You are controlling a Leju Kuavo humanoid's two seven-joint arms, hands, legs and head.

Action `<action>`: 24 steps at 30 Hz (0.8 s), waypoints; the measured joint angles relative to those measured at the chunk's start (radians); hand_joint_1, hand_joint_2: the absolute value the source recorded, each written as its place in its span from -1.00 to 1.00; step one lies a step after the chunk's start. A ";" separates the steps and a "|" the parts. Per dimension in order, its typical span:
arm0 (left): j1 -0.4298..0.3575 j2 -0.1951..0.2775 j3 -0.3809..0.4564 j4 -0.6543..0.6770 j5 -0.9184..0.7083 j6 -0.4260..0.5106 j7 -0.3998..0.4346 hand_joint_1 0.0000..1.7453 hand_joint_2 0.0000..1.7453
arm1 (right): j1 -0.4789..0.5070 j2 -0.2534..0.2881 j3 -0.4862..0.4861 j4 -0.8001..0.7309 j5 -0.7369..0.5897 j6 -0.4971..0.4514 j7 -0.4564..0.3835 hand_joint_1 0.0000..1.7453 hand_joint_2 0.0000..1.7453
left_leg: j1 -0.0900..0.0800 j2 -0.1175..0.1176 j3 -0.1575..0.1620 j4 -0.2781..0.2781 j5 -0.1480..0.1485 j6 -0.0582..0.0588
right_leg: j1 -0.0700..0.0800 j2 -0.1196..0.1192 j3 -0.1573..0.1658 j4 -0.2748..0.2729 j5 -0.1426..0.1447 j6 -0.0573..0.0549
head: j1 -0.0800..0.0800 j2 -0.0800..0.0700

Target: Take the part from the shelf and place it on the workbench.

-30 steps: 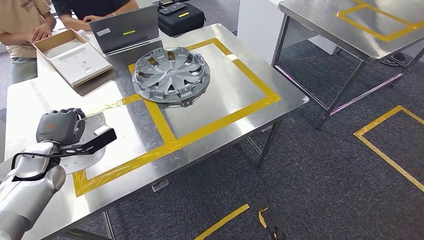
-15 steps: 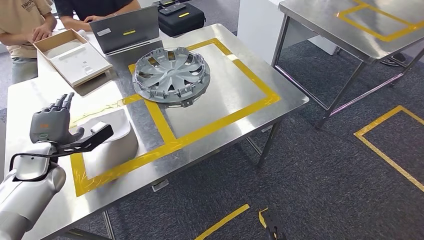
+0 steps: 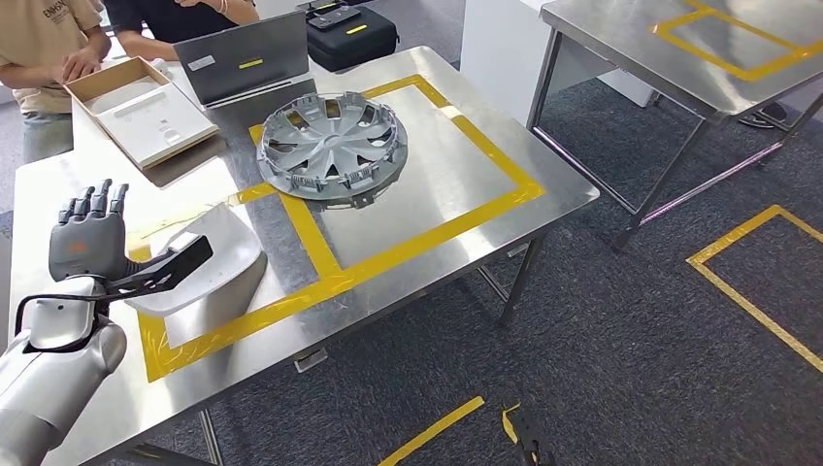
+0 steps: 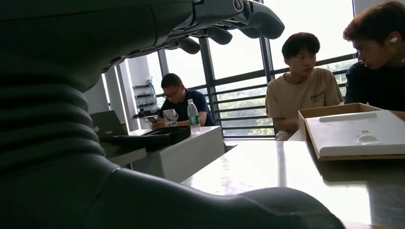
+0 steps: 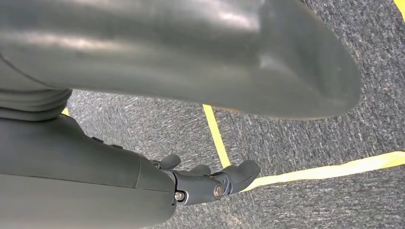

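Observation:
The part [image 3: 215, 254], a white curved plastic shell, lies on the steel workbench [image 3: 456, 175] inside the left square of yellow tape. My left hand [image 3: 87, 238] is just left of it, fingers spread and pointing away from me, holding nothing. Its black wrist-camera bracket reaches across the part's near edge; contact cannot be told. In the left wrist view the left hand [image 4: 71, 71] has its fingers [image 4: 229, 19] stretched out apart from the thumb. My right hand [image 5: 95, 176] hangs over the carpet, fingers [image 5: 215, 183] loosely extended and empty.
A grey wheel cover [image 3: 332, 146] lies in the right taped square. A laptop [image 3: 247, 58], an open cardboard box [image 3: 141, 107] and a black case [image 3: 349, 34] stand at the far end, where people [image 3: 44, 44] sit. A second steel table [image 3: 679, 49] stands at the right.
A second ago my left hand was curled over the part. It has since opened and drawn back to the left, and the part now rests on the workbench.

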 joint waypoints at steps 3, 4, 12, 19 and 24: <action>0.000 0.001 0.000 0.000 0.000 0.001 0.000 -1.00 -1.00 | 0.000 0.000 0.000 0.000 0.000 0.000 0.000 -1.00 -1.00 | 0.000 0.000 0.000 0.000 0.000 0.000 | 0.000 0.000 0.000 0.000 0.000 0.000 | 0.000 0.000; 0.000 0.001 0.000 0.000 0.000 0.001 0.000 -1.00 -1.00 | 0.000 0.000 0.000 0.000 0.000 0.000 0.000 -1.00 -1.00 | 0.000 0.000 0.000 0.000 0.000 0.000 | 0.000 0.000 0.000 0.000 0.000 0.000 | 0.000 0.000; -0.002 0.002 0.002 0.000 0.015 0.028 -0.017 -1.00 -1.00 | 0.000 0.000 0.000 0.000 -0.003 -0.001 -0.001 -1.00 -1.00 | 0.000 0.000 0.000 0.000 0.000 0.000 | 0.000 0.000 0.000 0.000 0.000 0.000 | 0.000 0.000; -0.081 0.001 0.118 -0.046 0.128 0.215 -0.226 -1.00 -1.00 | 0.000 0.005 -0.012 0.000 -0.003 -0.016 0.004 -1.00 -1.00 | -0.002 0.000 -0.001 0.005 -0.001 0.002 | -0.001 0.000 0.000 -0.001 0.001 0.002 | 0.000 0.000; -0.141 -0.004 0.256 -0.110 0.099 0.220 -0.302 -1.00 -1.00 | 0.000 0.012 -0.015 0.000 -0.001 -0.018 0.004 -1.00 -1.00 | -0.005 0.000 -0.002 0.010 -0.005 0.010 | -0.004 0.000 0.003 -0.001 0.002 0.008 | 0.000 0.000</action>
